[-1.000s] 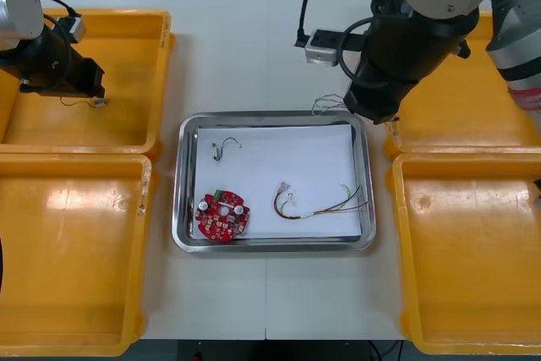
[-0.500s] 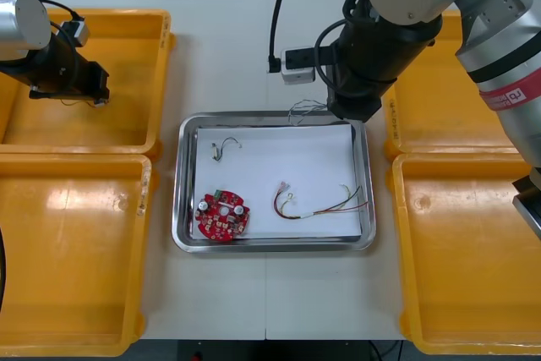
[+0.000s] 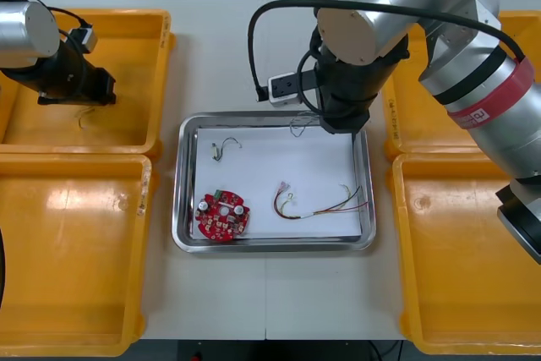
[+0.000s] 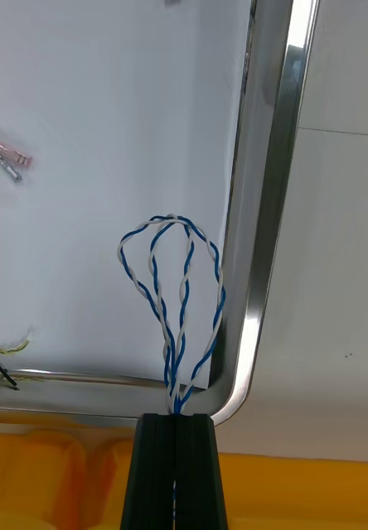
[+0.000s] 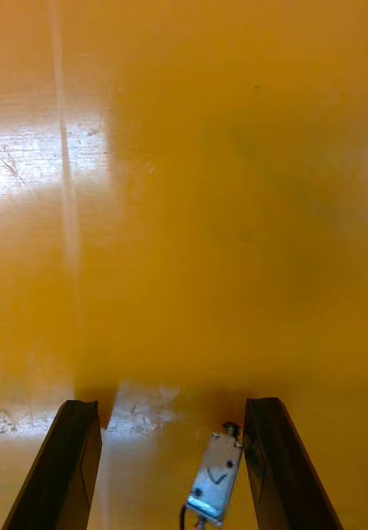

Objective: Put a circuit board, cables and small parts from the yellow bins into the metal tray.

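Cable (image 4: 177, 290), twisted blue and white, pinched in my right gripper (image 4: 174, 421); loops hang just inside the tray (image 4: 267, 248) corner. Go further inward before release, else it drapes the rim. Beyond, my left gripper (image 5: 169, 406) wide open around a small metal part (image 5: 213, 480) in a bin (image 5: 192, 207).

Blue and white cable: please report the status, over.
Right gripper shut on blue and white cable, above tray corner. Left gripper open over yellow bin, small metal part beside one finger. Nothing blocking.
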